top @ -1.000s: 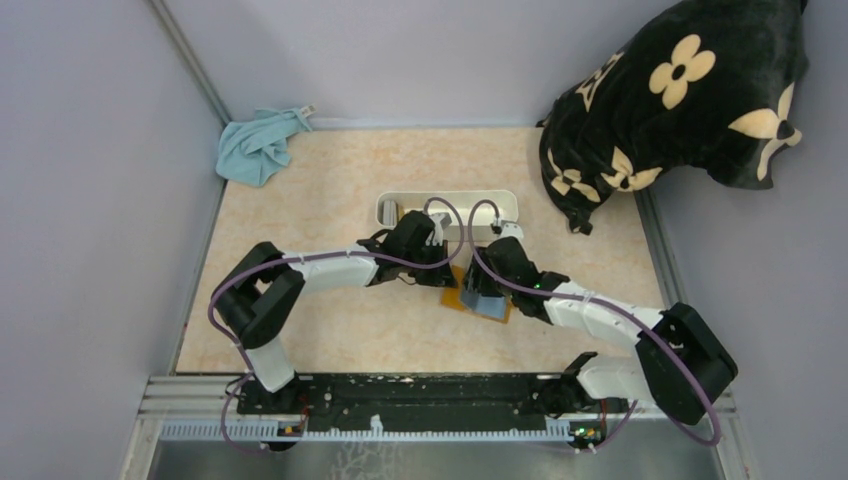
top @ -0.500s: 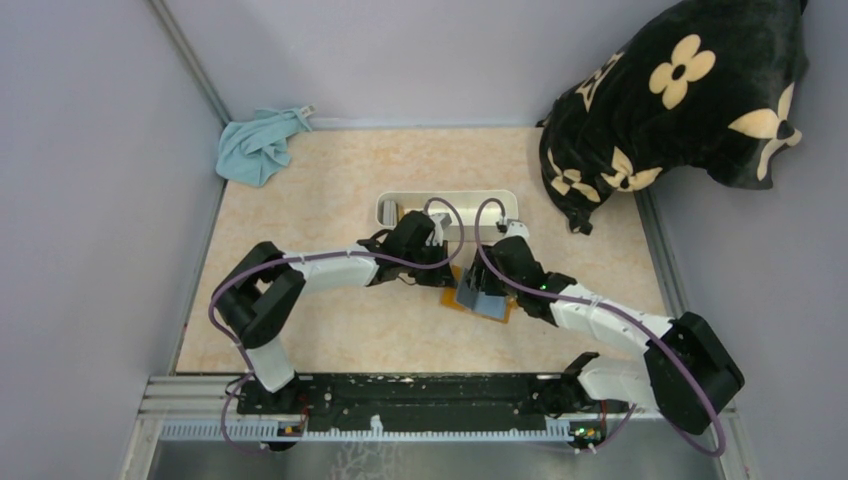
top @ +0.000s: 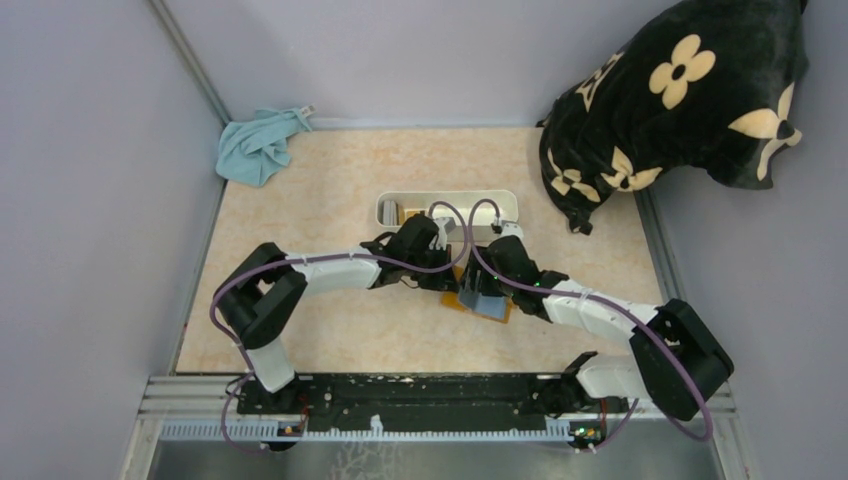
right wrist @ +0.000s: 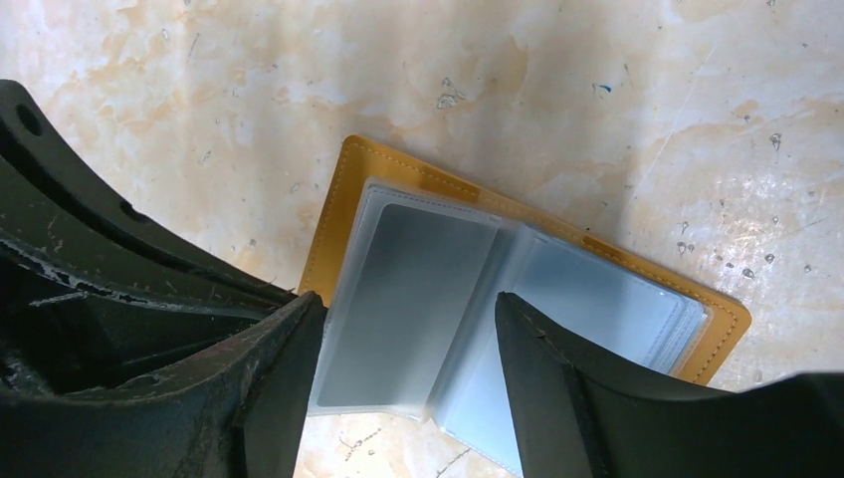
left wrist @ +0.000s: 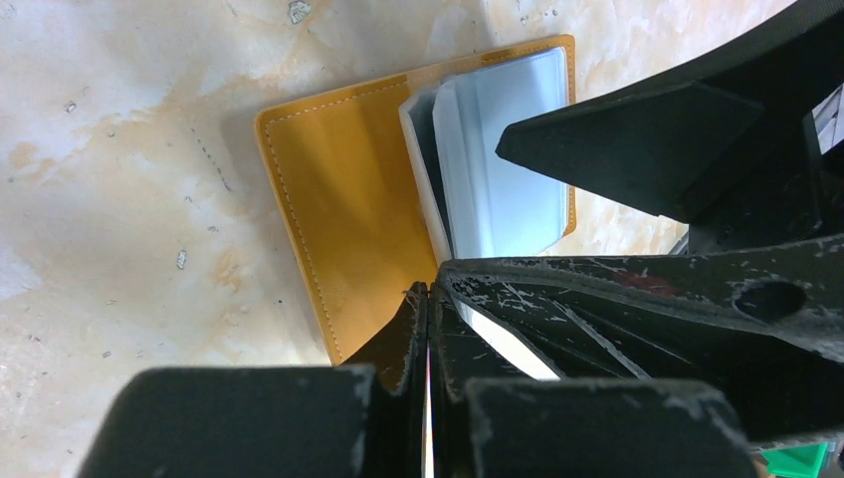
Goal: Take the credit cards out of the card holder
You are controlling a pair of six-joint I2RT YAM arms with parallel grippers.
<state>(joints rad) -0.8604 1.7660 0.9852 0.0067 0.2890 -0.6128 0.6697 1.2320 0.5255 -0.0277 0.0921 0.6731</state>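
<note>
The card holder (top: 453, 298) lies open on the table between the two wrists, its orange-brown cover (left wrist: 338, 189) down and its clear sleeves (right wrist: 418, 254) fanned up. My left gripper (left wrist: 430, 291) is shut, its tips at the holder's near edge where the sleeves meet the cover. Whether a leaf is pinched there I cannot tell. My right gripper (right wrist: 408, 299) is open, its fingers (right wrist: 289, 349) standing on either side of one raised sleeve. A pale blue-grey rectangle shows in that sleeve; I cannot tell whether it is one of the credit cards.
A white oblong tray (top: 470, 194) stands just behind the wrists, with small grey and tan pieces (top: 398, 213) at its left end. A blue cloth (top: 255, 148) lies at the back left. A black flowered cushion (top: 680, 100) fills the back right corner.
The right gripper's jaws have spread wider over the sleeves and its wrist has shifted slightly. The left gripper stays shut in the same place.
</note>
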